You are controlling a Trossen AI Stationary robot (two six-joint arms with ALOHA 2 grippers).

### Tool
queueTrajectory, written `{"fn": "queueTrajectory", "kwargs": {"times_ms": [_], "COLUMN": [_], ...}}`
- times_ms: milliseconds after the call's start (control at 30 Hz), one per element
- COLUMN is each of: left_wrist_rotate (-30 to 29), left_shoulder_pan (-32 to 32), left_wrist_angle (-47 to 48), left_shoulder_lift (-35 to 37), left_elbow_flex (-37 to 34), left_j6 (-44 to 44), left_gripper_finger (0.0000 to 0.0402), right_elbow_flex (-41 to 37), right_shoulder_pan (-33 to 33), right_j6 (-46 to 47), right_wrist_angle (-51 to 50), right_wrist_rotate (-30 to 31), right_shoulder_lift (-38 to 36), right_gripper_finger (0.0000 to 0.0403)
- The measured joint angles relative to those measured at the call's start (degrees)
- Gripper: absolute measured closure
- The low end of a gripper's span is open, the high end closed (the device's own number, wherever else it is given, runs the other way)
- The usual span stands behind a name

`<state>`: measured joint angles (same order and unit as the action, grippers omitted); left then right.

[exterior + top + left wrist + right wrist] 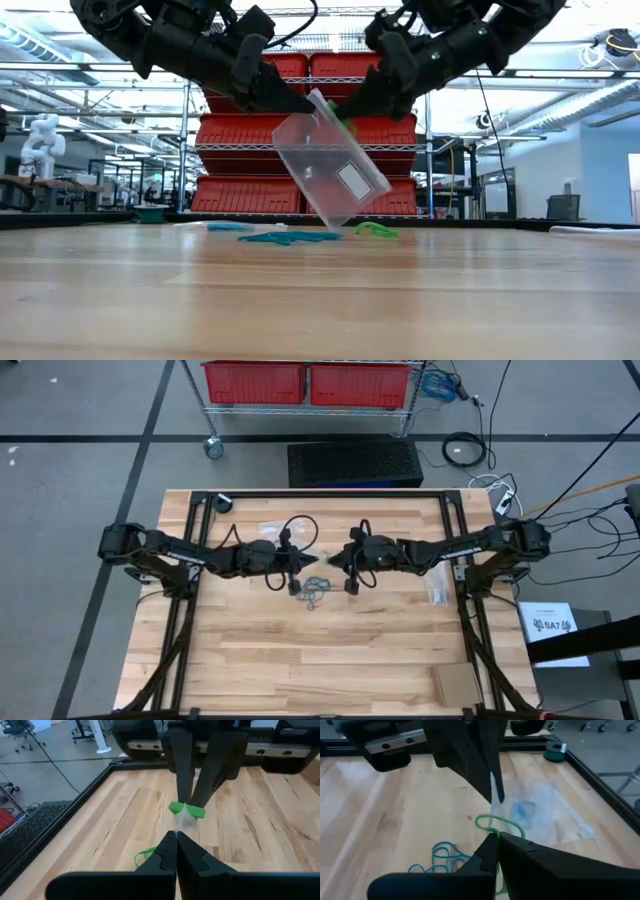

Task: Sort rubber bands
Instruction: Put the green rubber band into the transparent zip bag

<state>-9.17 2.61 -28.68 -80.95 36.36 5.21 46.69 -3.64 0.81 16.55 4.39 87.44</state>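
Both arms are reaching in toward the middle of the wooden table, their tips meeting above it. The left gripper is pinching one top corner of a clear plastic bag, its two dark fingers pressed flat together on the film with no gap showing between them. The right gripper is holding a green rubber band at the bag's mouth, and its fingers are likewise squeezed tight together on the band. The bag is hanging tilted between the two tips, clear of the tabletop, with a white label showing on its side (whether anything is lying inside it I cannot tell).

The other rubber bands are lying loose on the wood just below the meeting grippers, neither gripper touching them. From table height, a cluster of blue bands is sitting flat on the boards, and a green band is lying just beside it. The right wrist camera is showing blue loops on the wood and a green loop held in that arm's own closed fingertips.

Another clear bag is resting near the table's right edge.
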Motion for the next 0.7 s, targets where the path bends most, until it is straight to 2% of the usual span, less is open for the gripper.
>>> {"fn": "queueTrajectory", "kwargs": {"times_ms": [167,533,700], "left_wrist_rotate": [0.0,0.4,0.5], "left_shoulder_pan": [0.0,0.0,0.0], "left_wrist_angle": [-0.6,-0.9,-1.2], "left_shoulder_lift": [0.0,0.0,0.0], "left_elbow_flex": [0.0,0.0,0.0], "left_j6": [-0.2,-0.2,-0.3], "left_gripper_finger": [0.0402,0.0402,0.0402], "right_elbow_flex": [2.6,2.7,2.7], "right_shoulder_pan": [-0.5,-2.8,-2.8], "right_j6": [-0.5,1.0,0.8], "right_wrist_angle": [-2.9,-3.1,0.1], "right_wrist_rotate": [-0.4,0.0,-5.7], "right_shoulder_lift": [2.2,3.4,3.4], "right_gripper_finger": [0.0403,0.0403,0.0403]}}
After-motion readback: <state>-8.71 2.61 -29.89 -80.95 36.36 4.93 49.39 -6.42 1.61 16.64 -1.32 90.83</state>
